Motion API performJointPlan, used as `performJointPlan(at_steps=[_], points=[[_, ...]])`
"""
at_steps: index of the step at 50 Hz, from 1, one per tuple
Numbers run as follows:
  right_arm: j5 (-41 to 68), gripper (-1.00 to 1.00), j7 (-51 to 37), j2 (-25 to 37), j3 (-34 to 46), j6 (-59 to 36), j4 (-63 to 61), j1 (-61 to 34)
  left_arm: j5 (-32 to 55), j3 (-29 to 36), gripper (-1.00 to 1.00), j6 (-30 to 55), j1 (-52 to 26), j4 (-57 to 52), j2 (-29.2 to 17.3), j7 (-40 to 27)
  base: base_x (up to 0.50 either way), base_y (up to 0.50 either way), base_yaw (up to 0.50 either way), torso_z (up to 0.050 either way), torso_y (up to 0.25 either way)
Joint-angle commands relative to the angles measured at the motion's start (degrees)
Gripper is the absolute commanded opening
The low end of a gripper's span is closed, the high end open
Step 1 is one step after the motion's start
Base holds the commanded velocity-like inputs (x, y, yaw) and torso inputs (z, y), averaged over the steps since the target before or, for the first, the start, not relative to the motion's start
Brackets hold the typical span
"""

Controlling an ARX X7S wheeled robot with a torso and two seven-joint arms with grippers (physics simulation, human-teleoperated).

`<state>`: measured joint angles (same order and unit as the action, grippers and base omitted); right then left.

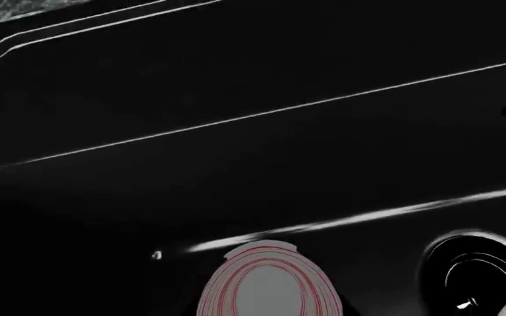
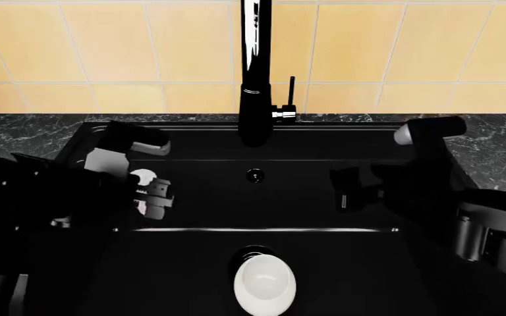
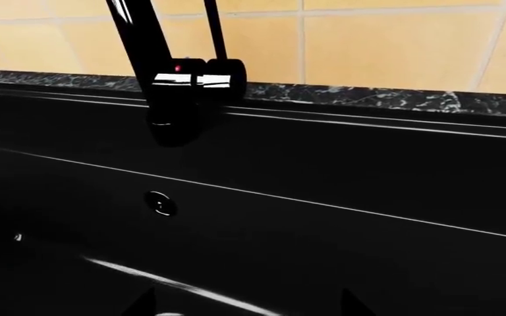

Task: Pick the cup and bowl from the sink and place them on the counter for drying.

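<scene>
The cup [image 1: 269, 286], pale with thin red rings, fills the space at my left gripper's jaws, its mouth toward the wrist camera. In the head view my left gripper [image 2: 149, 194] hangs over the left part of the black sink [image 2: 323, 263], and white bits of the cup [image 2: 141, 176] show between its grey fingers. It looks shut on the cup. The white bowl [image 2: 265, 283] lies on the sink floor partly over the round drain [image 2: 253, 253]. My right gripper [image 2: 345, 187] hovers over the sink's right half. Its dark fingertips [image 3: 143, 303] stand far apart and hold nothing.
The tall black faucet [image 2: 255, 72] rises at the sink's back centre, in front of yellow wall tiles. Veined dark counter [image 2: 24, 135] runs along the left, the back and the right [image 2: 499, 148] of the basin. A small overflow hole [image 3: 160, 203] sits in the back wall.
</scene>
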<state>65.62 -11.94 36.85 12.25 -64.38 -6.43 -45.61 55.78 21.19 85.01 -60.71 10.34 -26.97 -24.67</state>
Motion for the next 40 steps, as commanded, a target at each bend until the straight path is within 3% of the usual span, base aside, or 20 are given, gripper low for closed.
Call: performJointPlan(at_steps=[1, 5, 14, 18, 25, 40], points=[[0.28, 1.00, -0.01, 0.02, 0.42, -0.28, 0.17, -0.18, 25.30, 7.10, -1.00, 4.83, -8.66, -2.91, -7.99, -14.75, 0.00, 0.00, 0.00, 0.000, 0.000], [0.19, 1.00, 0.00, 0.13, 0.66, -0.45, 0.70, -0.26, 36.65, 10.91, -1.00, 4.60, -15.65, 0.67, -11.17, -21.32, 0.00, 0.00, 0.00, 0.000, 0.000], [-1.88, 1.00, 1.54, -1.16, 2.26, 1.50, 2.55, -0.93, 41.63, 12.54, -1.00, 3.27, -19.52, 2.45, -15.79, -23.26, 0.00, 0.00, 0.00, 0.000, 0.000], [-1.40, 1.00, 1.34, -2.01, 2.52, 1.45, 1.96, -0.97, 47.63, 13.56, -1.00, 2.53, -19.55, 3.80, -18.42, -28.00, 0.00, 0.00, 0.00, 0.000, 0.000], [-1.98, 1.00, 1.84, -1.48, 3.04, 1.37, 3.15, -1.36, 46.49, 13.62, -1.00, 2.17, -22.03, 5.81, -22.30, -26.08, 0.00, 0.00, 0.00, 0.000, 0.000], [-1.87, 1.00, 2.20, -1.29, 3.30, 1.82, 3.45, -0.49, 39.40, 16.70, -1.00, 0.88, -24.38, 7.93, -25.86, -21.13, 0.00, 0.00, 0.00, 0.000, 0.000]])
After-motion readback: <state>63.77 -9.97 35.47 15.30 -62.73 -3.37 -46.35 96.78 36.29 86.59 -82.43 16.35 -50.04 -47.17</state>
